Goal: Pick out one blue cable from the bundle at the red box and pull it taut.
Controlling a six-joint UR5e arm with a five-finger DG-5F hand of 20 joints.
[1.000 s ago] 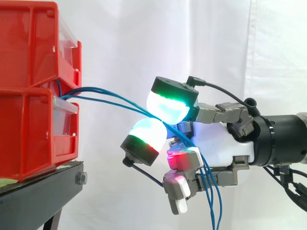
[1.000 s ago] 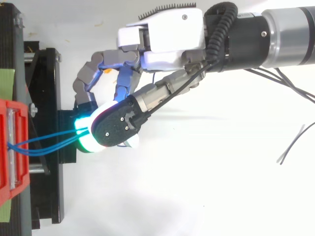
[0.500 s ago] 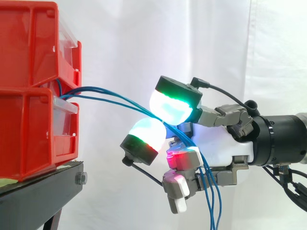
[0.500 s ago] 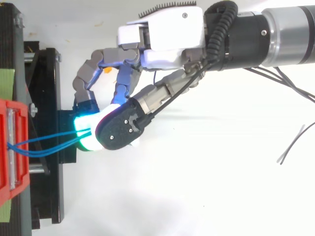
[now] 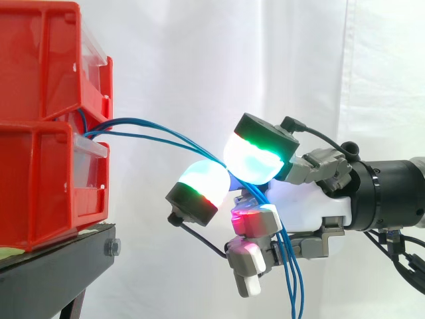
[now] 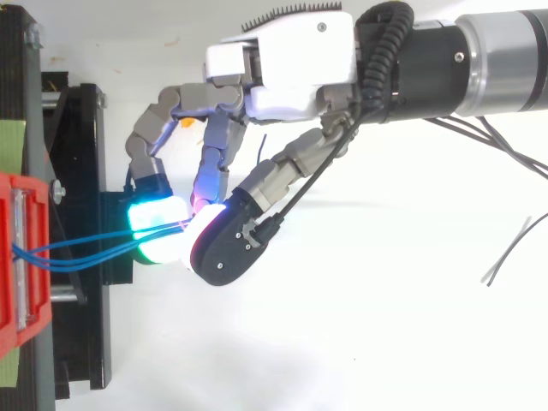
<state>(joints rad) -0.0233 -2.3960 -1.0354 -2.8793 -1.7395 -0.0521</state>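
Two stacked red bins (image 5: pixel 40 133) stand on a black stand (image 5: pixel 60 259) at the left. Blue cables (image 5: pixel 153 136) leave the gap between the bins, arc right and run down between two glowing fingertips (image 5: pixel 255 156) of my hand (image 5: pixel 312 206). Those pads meet around the cables, and below them the strands hang past the palm (image 5: pixel 292 286). My other fingers are curled under, glowing red and white. From above, the blue cables (image 6: pixel 77 248) run from the red bin (image 6: pixel 21 257) to the pinching pads, with the hand (image 6: pixel 291 60) coming in from the right.
A white curtain (image 5: pixel 199 53) hangs behind the work. The stand's black frame (image 6: pixel 77 171) juts toward the hand just beside the fingers. A thin dark loose wire (image 6: pixel 505 257) lies on the white surface at the right.
The upper fingertip has slid right, away from the bins, along the cables. The lower fingertip and the arm have stayed almost still. The cables sag a little less near the pads.
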